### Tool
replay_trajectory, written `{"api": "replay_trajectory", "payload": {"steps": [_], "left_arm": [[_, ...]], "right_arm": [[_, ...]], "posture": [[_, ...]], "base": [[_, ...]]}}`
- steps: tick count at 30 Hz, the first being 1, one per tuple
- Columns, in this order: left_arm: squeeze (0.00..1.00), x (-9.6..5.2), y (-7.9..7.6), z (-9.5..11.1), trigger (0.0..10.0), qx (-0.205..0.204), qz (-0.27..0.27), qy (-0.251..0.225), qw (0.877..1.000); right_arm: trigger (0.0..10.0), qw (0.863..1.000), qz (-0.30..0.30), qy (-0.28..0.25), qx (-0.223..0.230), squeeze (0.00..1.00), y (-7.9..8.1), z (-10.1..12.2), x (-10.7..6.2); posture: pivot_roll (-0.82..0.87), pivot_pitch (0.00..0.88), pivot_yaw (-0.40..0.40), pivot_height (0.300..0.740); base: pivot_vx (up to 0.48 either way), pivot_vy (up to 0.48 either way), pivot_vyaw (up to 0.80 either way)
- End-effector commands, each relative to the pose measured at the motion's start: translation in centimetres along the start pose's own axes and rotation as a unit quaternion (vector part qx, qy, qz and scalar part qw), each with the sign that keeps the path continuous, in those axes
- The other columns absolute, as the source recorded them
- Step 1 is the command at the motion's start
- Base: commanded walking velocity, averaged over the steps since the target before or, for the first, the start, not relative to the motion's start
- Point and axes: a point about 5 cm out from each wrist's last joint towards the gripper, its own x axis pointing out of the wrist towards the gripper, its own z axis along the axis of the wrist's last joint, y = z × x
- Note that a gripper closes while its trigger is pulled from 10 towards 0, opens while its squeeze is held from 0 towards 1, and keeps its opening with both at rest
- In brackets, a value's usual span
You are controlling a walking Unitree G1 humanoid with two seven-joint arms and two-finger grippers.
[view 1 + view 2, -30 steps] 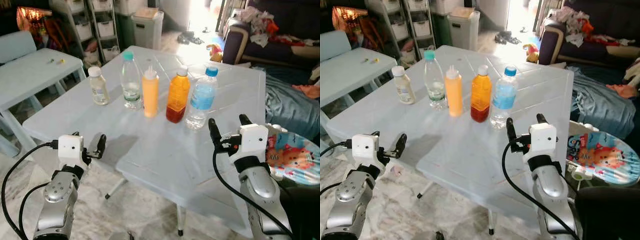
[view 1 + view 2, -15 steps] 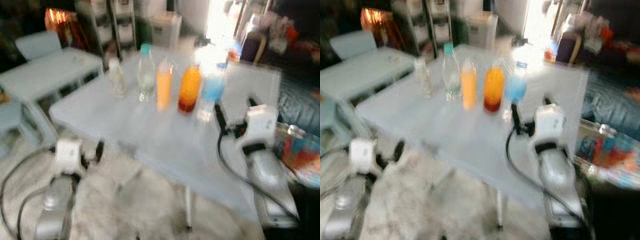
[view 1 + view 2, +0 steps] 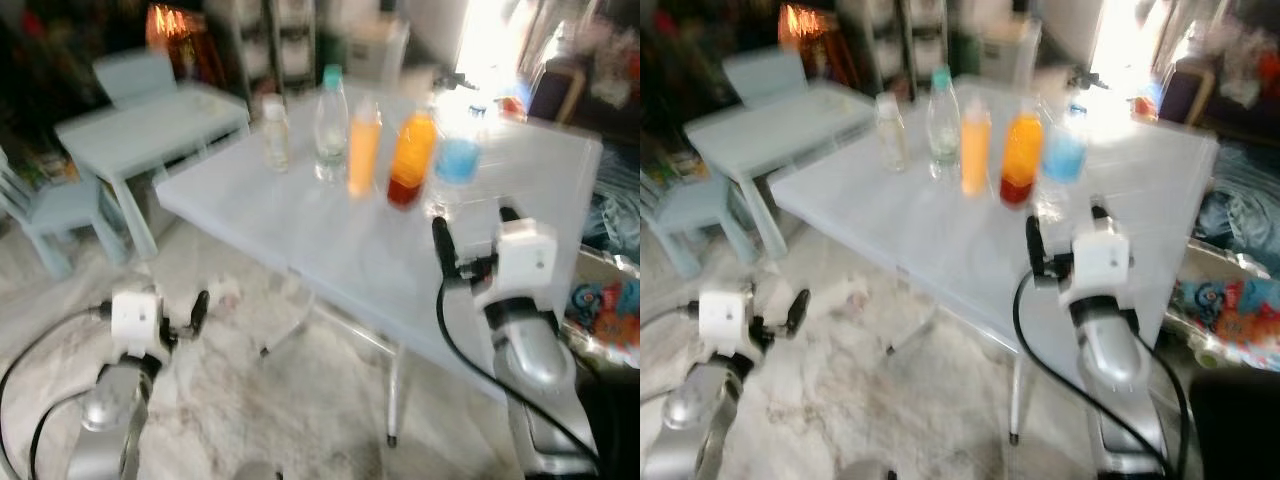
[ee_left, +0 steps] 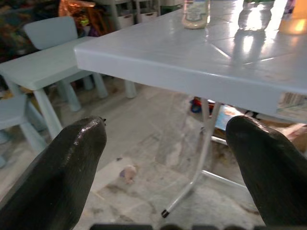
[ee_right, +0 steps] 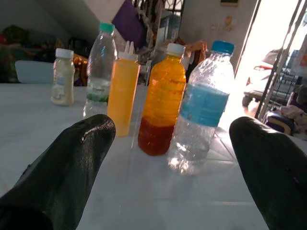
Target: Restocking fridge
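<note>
Several bottles stand in a row on the pale blue table (image 3: 300,220): a small white-capped jar (image 5: 62,76), a clear green-capped bottle (image 5: 100,72), an orange squeeze bottle (image 5: 123,93), an orange juice bottle (image 5: 163,103) and a blue-labelled water bottle (image 5: 201,110). My right gripper (image 3: 475,228) is open and empty, held over the table's near right part, short of the water bottle (image 3: 457,165). My left gripper (image 4: 163,167) is open and empty, over the floor, just off the table's near left edge and slightly above its top. The eye views are blurred.
A smaller pale table (image 3: 150,115) and a blue child's chair (image 3: 60,205) stand to the left. The main table's metal legs (image 3: 395,400) rise from the marble floor. A colourful mat (image 3: 600,310) and a sofa lie to the right. Shelves stand behind.
The whole picture has shifted and blurred, so the camera has moved; the table now sits farther off and to the right. Both grippers stay open and empty.
</note>
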Motion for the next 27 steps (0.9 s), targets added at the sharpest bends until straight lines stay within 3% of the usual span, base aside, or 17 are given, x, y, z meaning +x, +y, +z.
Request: {"api": "replay_trajectory", "payload": {"steps": [1, 27], "left_arm": [[0.0, 0.7, -0.5, 1.2, 10.0, 0.006, -0.015, -0.023, 1.0], [0.0, 1.2, -1.1, 1.7, 10.0, -0.002, -0.029, -0.034, 0.999]], "right_arm": [[10.0, 1.0, -0.001, -0.023, -0.004, 0.0, 0.0, 1.1, 0.1], [10.0, 1.0, -0.019, -0.001, 0.02, 0.0, 0.7, 0.1, -1.3]], "posture": [[-0.02, 0.01, 0.033, 0.74], [-0.03, 0.0, 0.048, 0.74]], "base": [[0.0, 0.0, 0.0], [0.242, 0.0, 0.02]]}}
